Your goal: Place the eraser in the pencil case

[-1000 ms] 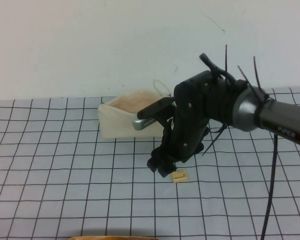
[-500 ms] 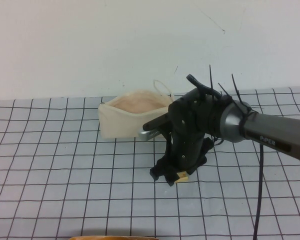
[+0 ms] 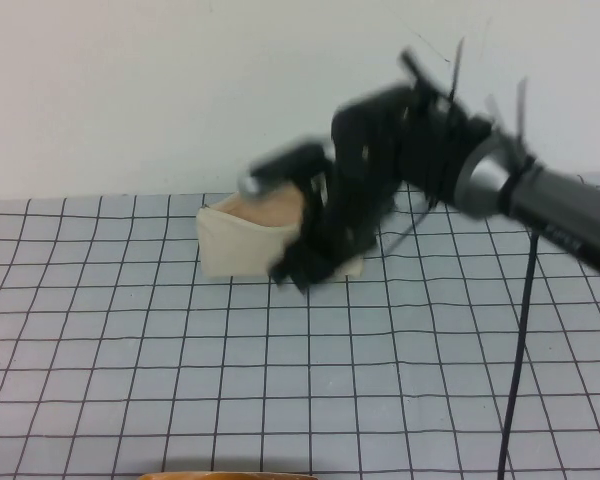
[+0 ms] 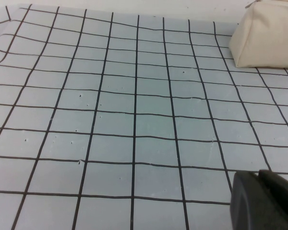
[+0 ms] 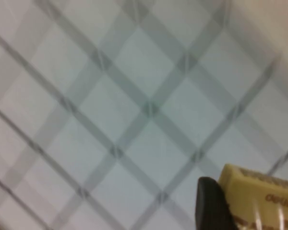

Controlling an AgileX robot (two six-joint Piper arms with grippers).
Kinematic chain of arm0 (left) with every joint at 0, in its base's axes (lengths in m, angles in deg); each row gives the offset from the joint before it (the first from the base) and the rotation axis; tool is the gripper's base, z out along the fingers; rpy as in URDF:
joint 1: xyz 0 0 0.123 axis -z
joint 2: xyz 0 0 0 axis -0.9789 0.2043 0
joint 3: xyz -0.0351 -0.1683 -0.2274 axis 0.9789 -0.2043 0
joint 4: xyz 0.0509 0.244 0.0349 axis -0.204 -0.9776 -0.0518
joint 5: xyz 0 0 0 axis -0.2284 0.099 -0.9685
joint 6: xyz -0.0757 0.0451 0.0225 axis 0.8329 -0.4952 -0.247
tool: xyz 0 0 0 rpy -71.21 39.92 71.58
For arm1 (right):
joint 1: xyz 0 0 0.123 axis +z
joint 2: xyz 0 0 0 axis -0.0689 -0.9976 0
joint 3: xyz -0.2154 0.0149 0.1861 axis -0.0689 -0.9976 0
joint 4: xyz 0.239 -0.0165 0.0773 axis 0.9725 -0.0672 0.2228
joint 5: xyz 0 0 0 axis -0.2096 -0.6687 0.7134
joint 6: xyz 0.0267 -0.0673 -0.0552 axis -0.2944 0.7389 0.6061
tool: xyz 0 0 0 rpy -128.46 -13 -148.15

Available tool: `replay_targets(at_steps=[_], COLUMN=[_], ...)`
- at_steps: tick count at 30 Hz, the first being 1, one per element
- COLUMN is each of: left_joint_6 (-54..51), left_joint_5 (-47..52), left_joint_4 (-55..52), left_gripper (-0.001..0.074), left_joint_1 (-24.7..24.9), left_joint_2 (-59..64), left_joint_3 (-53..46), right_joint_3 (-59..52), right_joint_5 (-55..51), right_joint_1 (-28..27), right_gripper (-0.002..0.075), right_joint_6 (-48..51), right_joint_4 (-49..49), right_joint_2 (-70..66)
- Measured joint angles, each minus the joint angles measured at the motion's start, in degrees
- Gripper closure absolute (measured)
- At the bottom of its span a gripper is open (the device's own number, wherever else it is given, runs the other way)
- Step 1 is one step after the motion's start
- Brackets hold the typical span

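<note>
The cream-white pencil case (image 3: 238, 244) stands open at the back of the table, its pinkish lining up; it also shows in the left wrist view (image 4: 265, 36). My right gripper (image 3: 300, 270) hangs above the table, just in front of the case's right end, blurred by motion. It is shut on the tan-yellow eraser (image 5: 259, 199), which shows beside one dark finger (image 5: 209, 205) in the right wrist view. The eraser is off the table. My left gripper (image 4: 262, 201) is shut and empty, high over the cloth, well away from the case.
A grey cloth with a black grid (image 3: 180, 360) covers the table, with a white wall behind. A black cable (image 3: 520, 350) hangs from the right arm. A tan rim (image 3: 220, 475) shows at the front edge.
My right gripper came down on the eraser, closed on it, then rose and moved left and back toward the pencil case. The eraser has left its spot on the cloth.
</note>
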Motion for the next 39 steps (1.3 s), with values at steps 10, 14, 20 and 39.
replay_targets(at_steps=[10,14,20,39], left_joint_6=[0.00,0.00,0.00,0.00], left_joint_5=[0.00,0.00,0.00,0.11], left_joint_4=[0.00,0.00,0.00,0.00], left_gripper=[0.0736,0.0736,0.0736,0.0736], left_joint_1=[0.00,0.00,0.00,0.00], left_joint_2=[0.00,0.00,0.00,0.00], left_joint_3=[0.00,0.00,0.00,0.00], right_joint_3=[8.38,8.38,8.38,7.80], right_joint_5=[18.24,20.42,22.27,0.19], right_joint_1=[-0.33,-0.93,-1.06,-0.96], right_gripper=[0.0398,0.0398,0.0348,0.0721], right_joint_6=[3.38,3.38,3.38,6.71], right_joint_4=[-4.50,-4.99,-5.50,-2.31], right_joint_2=[-0.49,-4.06,-6.87,16.93])
